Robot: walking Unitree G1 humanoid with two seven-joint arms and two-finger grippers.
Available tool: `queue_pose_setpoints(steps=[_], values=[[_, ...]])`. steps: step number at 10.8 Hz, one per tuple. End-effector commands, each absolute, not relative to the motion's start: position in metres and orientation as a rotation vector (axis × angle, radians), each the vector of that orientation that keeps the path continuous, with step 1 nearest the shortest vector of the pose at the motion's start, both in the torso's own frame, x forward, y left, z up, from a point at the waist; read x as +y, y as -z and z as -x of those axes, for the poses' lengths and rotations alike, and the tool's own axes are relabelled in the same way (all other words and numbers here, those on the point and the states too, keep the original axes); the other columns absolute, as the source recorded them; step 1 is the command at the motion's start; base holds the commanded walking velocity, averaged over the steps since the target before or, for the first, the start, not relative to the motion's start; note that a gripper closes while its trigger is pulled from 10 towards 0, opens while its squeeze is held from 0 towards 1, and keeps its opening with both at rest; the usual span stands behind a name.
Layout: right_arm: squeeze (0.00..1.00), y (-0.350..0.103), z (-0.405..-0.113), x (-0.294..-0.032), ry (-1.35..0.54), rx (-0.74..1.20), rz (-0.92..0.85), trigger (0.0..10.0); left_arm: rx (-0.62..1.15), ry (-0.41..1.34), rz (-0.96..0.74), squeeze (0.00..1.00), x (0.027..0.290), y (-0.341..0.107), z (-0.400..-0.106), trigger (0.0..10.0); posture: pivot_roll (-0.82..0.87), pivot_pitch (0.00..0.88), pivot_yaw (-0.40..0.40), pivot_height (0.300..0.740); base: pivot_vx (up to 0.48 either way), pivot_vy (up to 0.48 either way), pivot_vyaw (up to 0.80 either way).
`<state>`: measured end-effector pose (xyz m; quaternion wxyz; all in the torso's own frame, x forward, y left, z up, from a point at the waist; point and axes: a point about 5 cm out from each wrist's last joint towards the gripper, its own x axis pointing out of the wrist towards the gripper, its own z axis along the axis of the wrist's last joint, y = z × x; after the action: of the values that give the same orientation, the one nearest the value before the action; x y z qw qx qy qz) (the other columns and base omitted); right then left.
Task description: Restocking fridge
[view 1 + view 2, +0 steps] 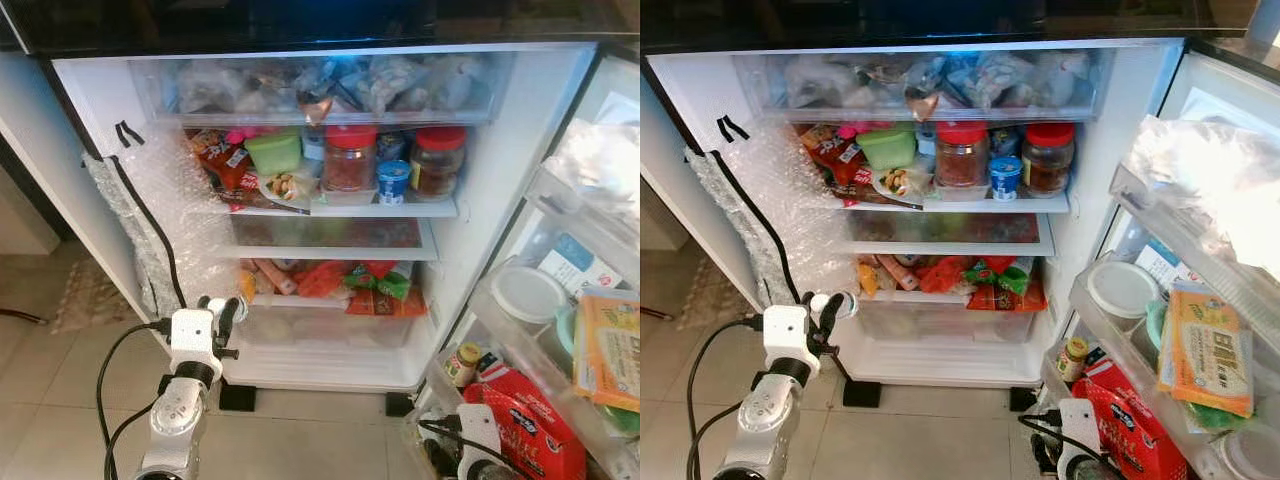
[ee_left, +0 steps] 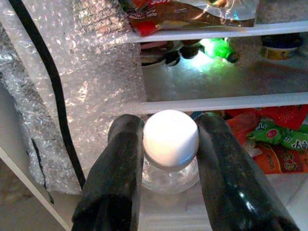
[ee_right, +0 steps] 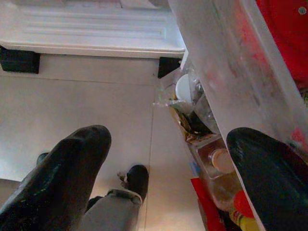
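The open fridge [image 1: 330, 70] stood on a pale tiled floor [image 1: 60, 390], its left inner wall lined with bubble wrap [image 1: 165, 200]. The left gripper [image 2: 166, 159] pinched a white-capped clear bottle [image 2: 171, 144] between its fingers, held low at the fridge's left side, near the bottom drawer [image 1: 320, 335]. The right gripper [image 3: 166, 178] hung spread wide over the floor beside the door shelves [image 1: 560, 330], near a red bag [image 1: 530, 420].

Silver left arm [image 1: 180, 405], black cable, white wrist, black pincer fingers [image 2: 113, 178].
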<state>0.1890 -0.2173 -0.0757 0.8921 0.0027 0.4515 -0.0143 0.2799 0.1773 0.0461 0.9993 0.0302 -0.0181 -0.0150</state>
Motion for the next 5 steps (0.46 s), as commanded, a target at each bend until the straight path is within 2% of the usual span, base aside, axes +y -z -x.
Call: queue_pose_setpoints(steps=[1,2,5], values=[[0.00,0.070,-0.198,-0.223,0.038,0.910,0.012,10.0,-0.039,0.016,-0.052,0.00,0.180,-0.048,-0.282,10.0,-0.08,0.000,0.008,0.740,0.000,0.000,0.00],[0.00,0.062,-0.209,-0.230,0.034,0.891,0.030,10.0,-0.045,-0.008,-0.021,0.00,0.179,-0.055,-0.292,10.0,-0.09,0.010,-0.004,0.740,0.000,0.000,0.00],[0.00,0.063,-0.207,-0.229,-0.025,0.917,0.068,10.0,-0.055,-0.010,-0.012,0.00,0.178,-0.056,-0.291,10.0,-0.08,0.014,0.004,0.740,0.000,0.000,0.00]])
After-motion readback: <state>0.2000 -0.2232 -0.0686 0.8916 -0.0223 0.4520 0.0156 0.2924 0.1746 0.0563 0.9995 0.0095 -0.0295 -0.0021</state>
